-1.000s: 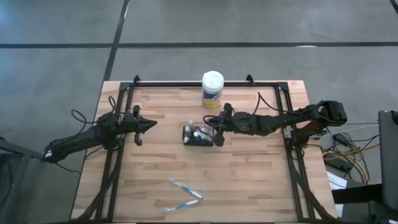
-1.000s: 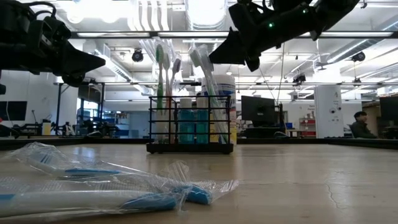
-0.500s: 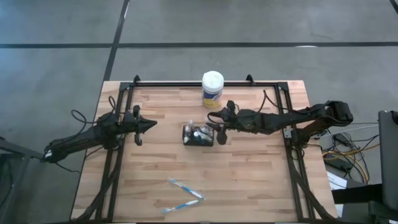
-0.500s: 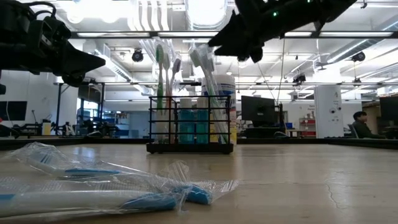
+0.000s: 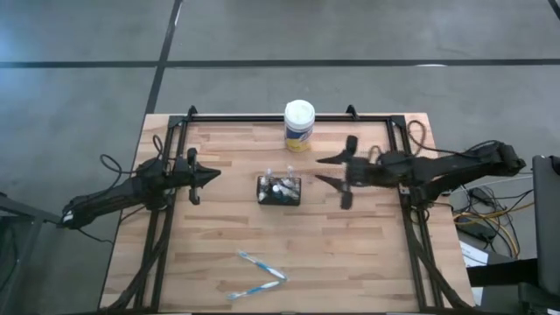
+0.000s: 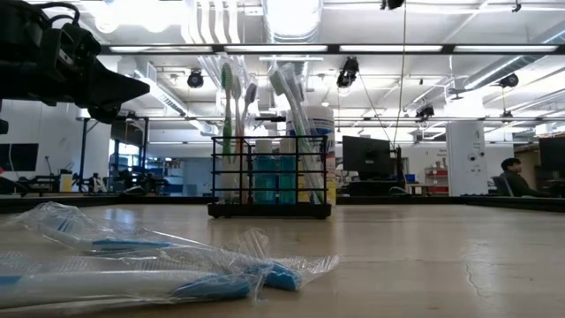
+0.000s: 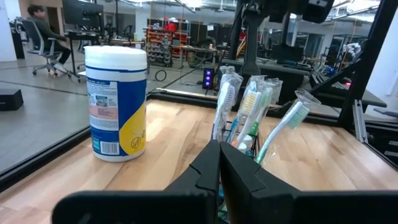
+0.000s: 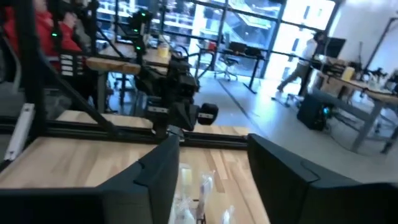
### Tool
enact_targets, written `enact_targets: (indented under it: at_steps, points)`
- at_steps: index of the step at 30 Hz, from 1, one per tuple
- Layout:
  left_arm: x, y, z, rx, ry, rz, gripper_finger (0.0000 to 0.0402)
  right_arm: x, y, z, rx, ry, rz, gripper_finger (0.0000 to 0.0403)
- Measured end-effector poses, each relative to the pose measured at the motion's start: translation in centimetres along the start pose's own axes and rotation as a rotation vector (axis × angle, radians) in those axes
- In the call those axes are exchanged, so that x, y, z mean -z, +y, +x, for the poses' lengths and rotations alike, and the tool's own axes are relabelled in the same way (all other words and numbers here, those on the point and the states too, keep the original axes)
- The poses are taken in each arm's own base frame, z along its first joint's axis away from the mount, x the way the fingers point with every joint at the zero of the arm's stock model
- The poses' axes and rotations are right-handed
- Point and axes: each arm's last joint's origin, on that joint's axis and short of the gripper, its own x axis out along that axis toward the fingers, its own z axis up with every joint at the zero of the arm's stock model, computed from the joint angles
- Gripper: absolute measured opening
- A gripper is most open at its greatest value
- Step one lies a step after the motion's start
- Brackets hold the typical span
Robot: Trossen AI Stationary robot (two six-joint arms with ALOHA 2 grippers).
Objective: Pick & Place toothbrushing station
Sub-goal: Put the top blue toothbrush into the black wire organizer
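the small black slotted plastic caddy stood mid-table, untouched. the right gripper (fingers spread, empty) hung beside it; a clumsy approach might topple the wrapped toothbrushes. left gripper clenched.

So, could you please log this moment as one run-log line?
right gripper: open, clear of toothbrushing station | left gripper: shut, waiting left | station upright on table

White-lidded canister upright near table's far edge; two wrapped toothbrushes near front edge.
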Motion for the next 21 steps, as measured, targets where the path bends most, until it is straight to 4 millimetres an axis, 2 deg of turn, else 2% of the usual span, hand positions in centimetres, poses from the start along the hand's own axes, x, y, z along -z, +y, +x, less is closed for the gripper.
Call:
enact_targets:
  at_steps: [3, 6, 12, 16, 21]
  points:
    - [0.0, 0.0, 0.0, 0.0, 0.001, -0.001, 0.0014, -0.2, -0.2, -2.1, -0.024, -0.027, -0.006, 0.0148]
    - [0.0, 0.0, 0.0, 0.0, 0.002, 0.003, 0.0014, 0.5, -0.5, -4.1, -0.071, -0.065, -0.02, 0.0105]
    - [0.0, 0.0, 0.0, 0.0, 0.001, 0.018, 0.0014, 3.6, -1.3, -7.8, -0.068, -0.182, 0.034, 0.0019]
    - [0.0, 0.0, 0.0, 0.0, 0.001, 0.02, 0.0014, 6.1, -1.6, -9.6, -0.056, -0.24, 0.094, 0.0011]
    - [0.0, 0.0, 0.0, 0.0, 0.001, 0.031, 0.0013, 9.3, -1.5, -10.7, -0.04, -0.284, 0.135, 0.0009]
